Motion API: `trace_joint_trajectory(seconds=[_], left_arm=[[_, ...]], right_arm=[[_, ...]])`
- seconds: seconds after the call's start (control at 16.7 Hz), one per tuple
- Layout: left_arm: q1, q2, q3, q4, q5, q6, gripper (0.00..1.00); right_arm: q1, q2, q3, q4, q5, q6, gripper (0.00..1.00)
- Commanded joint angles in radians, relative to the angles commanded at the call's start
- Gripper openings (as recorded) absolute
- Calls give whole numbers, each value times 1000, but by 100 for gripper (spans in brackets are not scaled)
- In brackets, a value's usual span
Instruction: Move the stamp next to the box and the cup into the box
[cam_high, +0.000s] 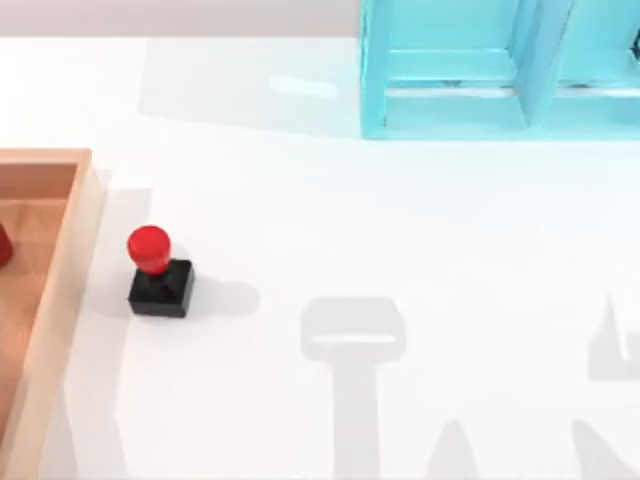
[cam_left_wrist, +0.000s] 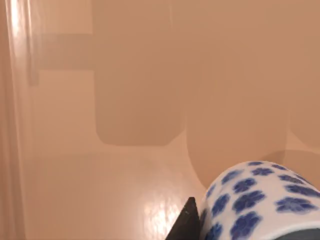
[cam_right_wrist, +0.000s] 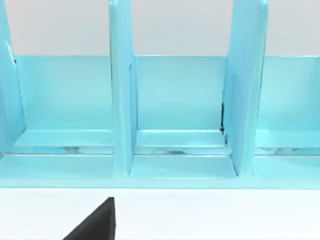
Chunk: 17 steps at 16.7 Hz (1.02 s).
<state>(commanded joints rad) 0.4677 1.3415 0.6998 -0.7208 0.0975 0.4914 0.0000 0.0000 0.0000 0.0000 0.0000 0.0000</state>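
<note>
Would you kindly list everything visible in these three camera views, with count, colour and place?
stamp: one, black base with red ball knob, upright on the table just right of the box, apart from its wall.
box: one, light orange-brown wood, at the table's left edge in the top view.
cup: one, white with blue flower pattern, close to the left wrist camera, over the box floor.
shelf: one, turquoise-blue with upright dividers, at the table's far right.
table: one, white.
left gripper: one dark fingertip beside the cup.
right gripper: one dark fingertip, facing the shelf.
</note>
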Motion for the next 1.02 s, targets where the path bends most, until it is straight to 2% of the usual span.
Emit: trace_joint_trajectory(seconds=[0.6, 1.02], left_arm=[[0, 0, 0, 0, 0, 0, 98], [0, 0, 0, 0, 0, 0, 100]], right_arm=[[0, 0, 0, 0, 0, 0, 100], [0, 0, 0, 0, 0, 0, 100]])
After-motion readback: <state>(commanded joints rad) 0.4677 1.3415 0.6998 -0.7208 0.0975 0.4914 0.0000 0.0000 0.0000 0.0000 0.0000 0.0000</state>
